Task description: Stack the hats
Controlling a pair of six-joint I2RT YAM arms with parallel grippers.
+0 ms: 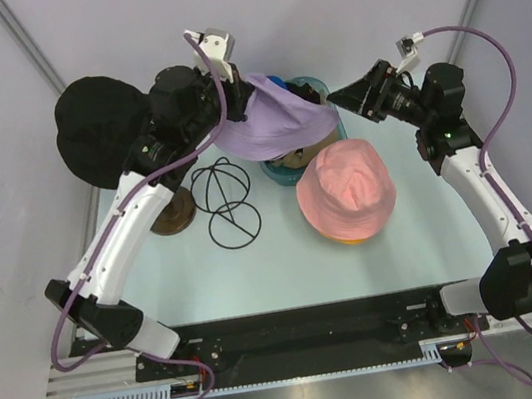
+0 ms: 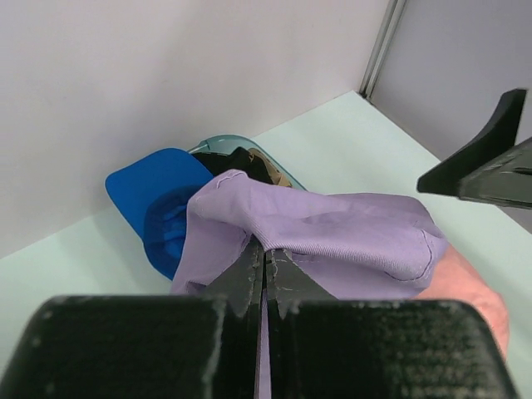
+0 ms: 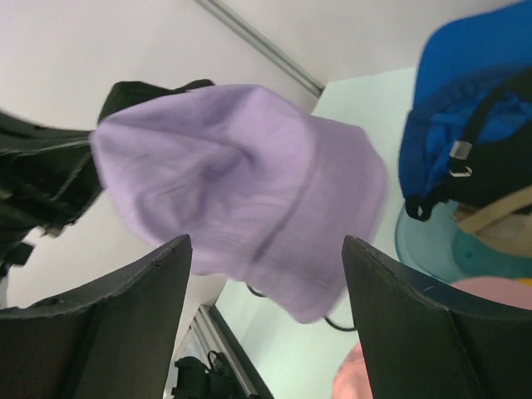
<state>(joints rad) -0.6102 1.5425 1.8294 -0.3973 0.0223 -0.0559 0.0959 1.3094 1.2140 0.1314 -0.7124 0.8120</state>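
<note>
At the far middle of the table [image 1: 288, 277] the lavender hat [image 1: 279, 121] hangs off the surface, its long axis running left to right. Near and right of it sits the pink hat [image 1: 345, 187] — likely the stack. A blue cap [image 2: 154, 208] lies under the lavender one. The left gripper [image 2: 266, 264] is clamped on a fold of lavender fabric. The right gripper [image 1: 341, 98] is spread and empty, with the hat just to its left.

held hat [image 1: 273, 117] over cap pile [image 2: 158, 204] | wire stand [image 1: 226, 201] left
</note>
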